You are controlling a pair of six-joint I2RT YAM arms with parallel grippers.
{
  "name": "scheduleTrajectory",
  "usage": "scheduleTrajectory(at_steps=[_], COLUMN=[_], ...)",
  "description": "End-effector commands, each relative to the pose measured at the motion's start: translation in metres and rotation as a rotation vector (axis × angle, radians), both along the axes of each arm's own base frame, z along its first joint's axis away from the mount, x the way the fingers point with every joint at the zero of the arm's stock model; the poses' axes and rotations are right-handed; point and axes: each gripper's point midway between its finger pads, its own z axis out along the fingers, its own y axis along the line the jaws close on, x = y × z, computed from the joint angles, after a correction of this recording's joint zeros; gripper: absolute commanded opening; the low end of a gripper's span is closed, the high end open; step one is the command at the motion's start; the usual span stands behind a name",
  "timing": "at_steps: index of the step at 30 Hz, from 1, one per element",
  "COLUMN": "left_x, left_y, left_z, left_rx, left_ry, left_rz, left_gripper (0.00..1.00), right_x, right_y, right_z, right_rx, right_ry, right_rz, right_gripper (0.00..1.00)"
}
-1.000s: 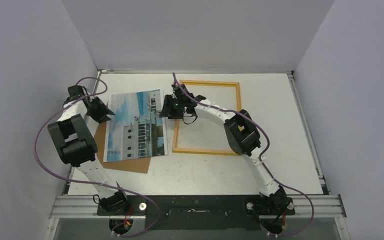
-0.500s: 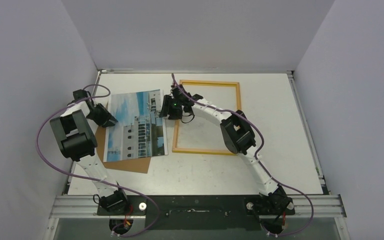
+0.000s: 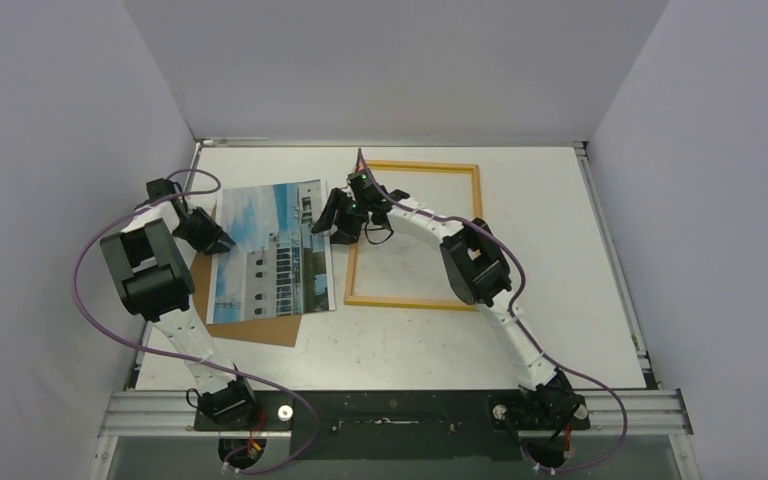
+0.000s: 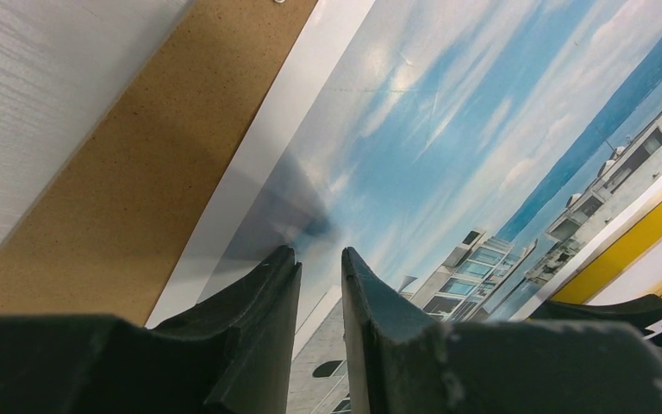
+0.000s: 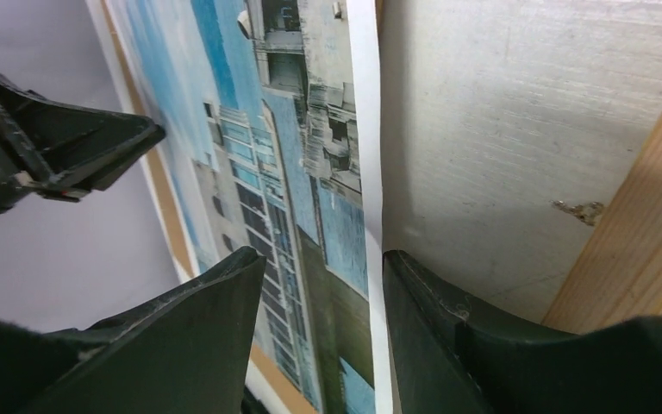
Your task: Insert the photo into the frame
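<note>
Judging thin glossy building-and-sky photo sheet (image 3: 270, 250) light, floppy, slippery: pinch edges nearest and farthest from thin yellow-and-wood rectangular frame (image 3: 420, 301); right gripper (image 5: 323, 253) jaws apart astride near edge, left gripper (image 4: 319, 252) nearly together at the far edge, grip unclear.

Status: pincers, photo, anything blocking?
Left pincer narrowly open at left edge of photo. Right pincer open astride its right edge. Photo on brown board, outside frame. Right arm overhangs frame.
</note>
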Motion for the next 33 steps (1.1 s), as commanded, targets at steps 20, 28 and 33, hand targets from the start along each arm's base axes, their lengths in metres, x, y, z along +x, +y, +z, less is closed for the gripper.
scheduleTrajectory(at_steps=[20,28,33], left_x=[-0.021,-0.022,-0.017], left_y=[0.002,-0.001,-0.002], left_z=[-0.026,-0.026,-0.017], left_rx=[0.036,0.024,0.018], left_ry=[0.119,0.117,0.085], left_rz=[0.002,0.01,0.01], left_gripper=[0.24,0.24,0.25], right_x=[-0.01,-0.02,-0.012], right_y=[0.026,0.027,0.02], right_z=[0.023,0.012,0.025], right_rx=[0.178,0.13,0.087], right_ry=[0.025,-0.001,-0.078], right_rz=[0.066,0.097,0.089], right_gripper=[0.34,0.21,0.0])
